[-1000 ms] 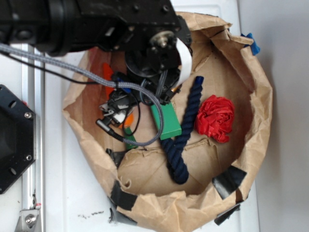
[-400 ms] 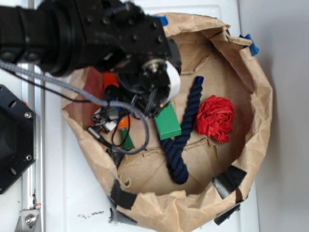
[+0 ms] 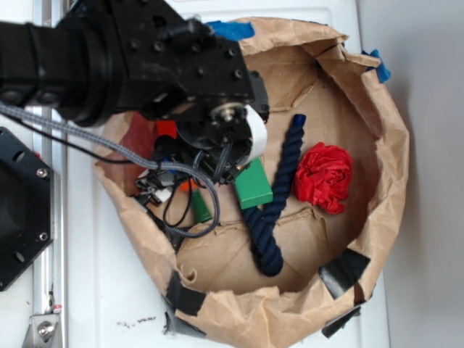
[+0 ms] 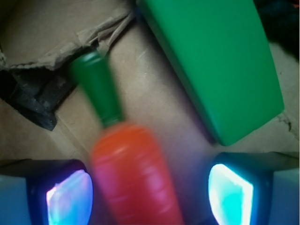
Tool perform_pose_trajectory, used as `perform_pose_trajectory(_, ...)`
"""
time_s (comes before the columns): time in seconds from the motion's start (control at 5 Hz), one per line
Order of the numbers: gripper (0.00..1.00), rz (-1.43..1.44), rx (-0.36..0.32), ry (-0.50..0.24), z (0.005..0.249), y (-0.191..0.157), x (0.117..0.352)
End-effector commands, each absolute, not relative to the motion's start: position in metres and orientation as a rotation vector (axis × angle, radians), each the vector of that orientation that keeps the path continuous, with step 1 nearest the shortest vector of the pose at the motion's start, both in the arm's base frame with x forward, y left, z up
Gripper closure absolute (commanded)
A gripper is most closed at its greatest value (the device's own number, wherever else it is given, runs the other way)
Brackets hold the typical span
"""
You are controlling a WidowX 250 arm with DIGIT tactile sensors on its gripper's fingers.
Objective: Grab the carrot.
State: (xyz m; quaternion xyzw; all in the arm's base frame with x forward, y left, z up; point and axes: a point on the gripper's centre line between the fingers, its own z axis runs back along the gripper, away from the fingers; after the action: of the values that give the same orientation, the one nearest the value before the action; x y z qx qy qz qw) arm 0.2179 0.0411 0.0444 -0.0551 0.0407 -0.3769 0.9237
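**Carrot sitting between the jaws, nothing clamped yet**

Everything here is placed relative to the crumpled brown paper bag [image 3: 391, 145] that is laid open like a shallow bowl on the white counter [image 3: 109, 290]. The glossy orange toy carrot with the dark green stem [image 4: 136, 178] is seen lying on the bag's floor, toward its left side, stem pointed at the torn paper edge. The black robot gripper [image 4: 150, 192] is lowered over it, and in the wrist view the jaws are spread wide, one pad [image 4: 70, 197] just beside the carrot and the other [image 4: 232, 190] further off, with paper visible in between. So it's released, not gripped.

The flat green rectangular block [image 3: 253, 183] is found just beside the carrot, nearer the bag's middle. A dark blue twisted rope [image 3: 279, 188] is draped past the block, and the red ball of wrinkled paper [image 3: 323, 177] is parked toward the bag's right wall.
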Motion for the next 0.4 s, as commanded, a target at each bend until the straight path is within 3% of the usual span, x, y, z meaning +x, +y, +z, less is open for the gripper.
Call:
perform_pose_trajectory(0.0, 0.00, -0.796, -0.096, 0.071, 0.0475, 0.0331, 0.2217)
perform_pose_trajectory(0.2, 0.00, -0.794, -0.095, 0.069, 0.0453, 0.0329, 0.2270)
